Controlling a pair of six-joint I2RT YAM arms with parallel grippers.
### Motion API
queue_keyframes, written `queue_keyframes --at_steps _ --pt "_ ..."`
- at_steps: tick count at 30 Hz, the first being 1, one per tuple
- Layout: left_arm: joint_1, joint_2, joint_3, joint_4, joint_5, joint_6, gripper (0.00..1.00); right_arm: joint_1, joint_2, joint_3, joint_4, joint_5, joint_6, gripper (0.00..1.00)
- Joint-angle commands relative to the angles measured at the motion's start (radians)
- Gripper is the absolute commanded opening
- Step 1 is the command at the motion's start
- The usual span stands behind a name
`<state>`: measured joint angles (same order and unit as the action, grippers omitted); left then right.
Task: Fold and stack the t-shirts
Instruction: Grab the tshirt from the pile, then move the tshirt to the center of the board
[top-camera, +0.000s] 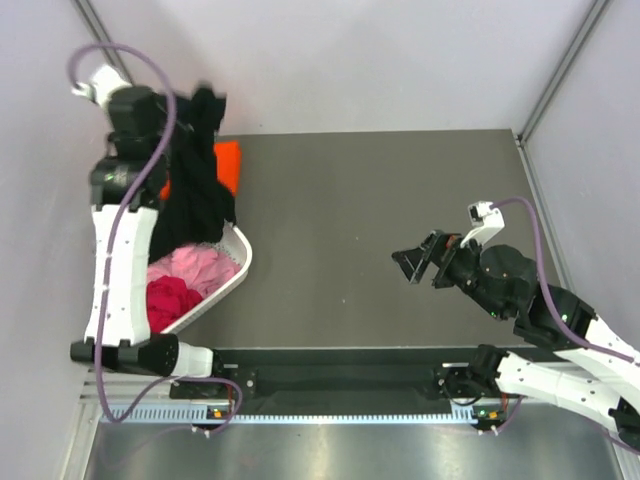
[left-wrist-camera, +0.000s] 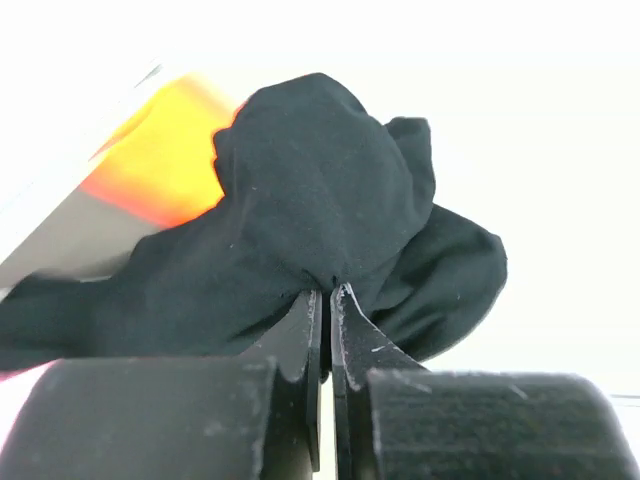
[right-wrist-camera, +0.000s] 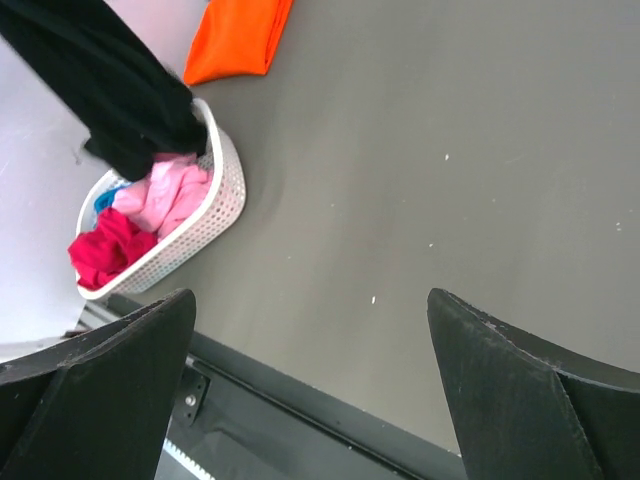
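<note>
A dark bench (top-camera: 380, 200) is seen from above, with two white arms bolted at its near edge. On the right, not far beyond the bases, the right tool (top-camera: 410, 262) is held over the bench with its jaws spread wide and nothing between them. In its own wrist view only bare bench is seen between the two dark fingers. On the left, a white lattice basket (top-camera: 240, 262) is set at the bench's left edge, just beyond the left arm's base. A magenta shirt (top-camera: 170, 300) is heaped in its near end, and a pink shirt (top-camera: 200, 268) is bunched beside it toward the middle. A scrap of blue cloth (right-wrist-camera: 105, 198) is glimpsed against the basket's wall in the right wrist view. Farther back, a black shirt (top-camera: 195, 195) is hung in a long drape, its lower end trailing into the far end of the basket over the pink shirt. Its top is pinched by the left tool (left-wrist-camera: 328, 292), which is raised high at the far left. In the left wrist view the jaws are seen nearly closed on a fold of the black cloth, which is bunched above the fingertips. Farthest back, an orange shirt (top-camera: 228, 165) is laid on the bench just beyond the basket, partly hidden behind the black shirt.
</note>
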<state>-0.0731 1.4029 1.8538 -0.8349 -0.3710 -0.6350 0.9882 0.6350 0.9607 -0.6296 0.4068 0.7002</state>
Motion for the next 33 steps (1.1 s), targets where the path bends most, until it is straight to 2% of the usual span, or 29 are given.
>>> queue_keyframes --at_steps 1,2,3,5,7,8,9,10,12,13,15,17,18,21,23,28,30,31,32,33 --pt "-0.004 -0.059 0.166 0.194 0.232 -0.083 0.00 0.007 -0.021 -0.004 0.019 0.064 0.007 1.00" --pt "-0.005 -0.064 0.159 0.247 0.423 -0.122 0.00 0.007 -0.024 -0.004 0.021 0.073 0.008 1.00" --pt "-0.013 -0.064 0.116 0.364 0.502 -0.218 0.00 0.007 -0.032 -0.004 0.021 0.092 0.015 1.00" --pt "-0.087 -0.059 0.065 0.462 0.661 -0.314 0.00 0.007 -0.040 -0.002 0.010 0.112 0.021 1.00" --pt "-0.198 -0.042 0.001 0.519 0.670 -0.296 0.00 0.009 -0.054 0.009 -0.016 0.147 0.035 1.00" --pt "-0.321 -0.041 -0.033 0.542 0.667 -0.254 0.00 0.007 -0.058 0.009 -0.025 0.159 0.044 0.99" --pt "-0.376 -0.039 -0.075 0.566 0.679 -0.238 0.00 0.007 -0.073 0.009 -0.034 0.179 0.064 1.00" --pt "-0.422 -0.039 -0.182 0.592 0.698 -0.227 0.00 0.007 -0.083 0.007 -0.047 0.187 0.071 0.99" --pt "-0.528 -0.036 -0.296 0.651 0.727 -0.210 0.00 0.007 -0.112 -0.007 -0.061 0.214 0.109 1.00" --pt "-0.594 -0.041 -0.424 0.671 0.727 -0.210 0.02 0.009 -0.121 -0.013 -0.077 0.227 0.125 1.00" --pt "-0.652 -0.025 -0.537 0.709 0.738 -0.195 0.18 0.007 -0.147 -0.033 -0.107 0.268 0.195 1.00" --pt "-0.701 0.011 -0.636 0.676 0.747 -0.146 0.41 0.007 -0.161 -0.051 -0.163 0.303 0.258 1.00" --pt "-0.708 0.021 -0.653 0.566 0.735 -0.128 0.44 0.007 -0.166 -0.072 -0.179 0.331 0.307 1.00" --pt "-0.708 -0.005 -0.673 0.371 0.556 -0.051 0.55 0.007 -0.128 -0.112 -0.199 0.348 0.357 1.00" --pt "-0.700 -0.054 -0.686 0.310 0.400 -0.014 0.59 0.007 -0.081 -0.117 -0.219 0.348 0.386 0.96" --pt "-0.660 -0.091 -0.714 0.197 0.291 0.018 0.64 -0.048 0.135 -0.112 -0.254 0.325 0.429 0.83" --pt "-0.653 -0.091 -0.740 0.175 0.255 0.023 0.65 -0.161 0.179 -0.158 -0.220 0.211 0.371 0.76" --pt "-0.637 -0.085 -0.752 0.174 0.248 0.021 0.65 -0.212 0.181 -0.186 -0.126 0.151 0.330 0.74" --pt "-0.625 -0.084 -0.765 0.178 0.250 0.023 0.66 -0.326 0.180 -0.218 -0.073 0.088 0.288 0.72" --pt "-0.611 -0.082 -0.790 0.186 0.273 0.021 0.66 -0.389 0.181 -0.274 -0.026 -0.033 0.228 0.70"
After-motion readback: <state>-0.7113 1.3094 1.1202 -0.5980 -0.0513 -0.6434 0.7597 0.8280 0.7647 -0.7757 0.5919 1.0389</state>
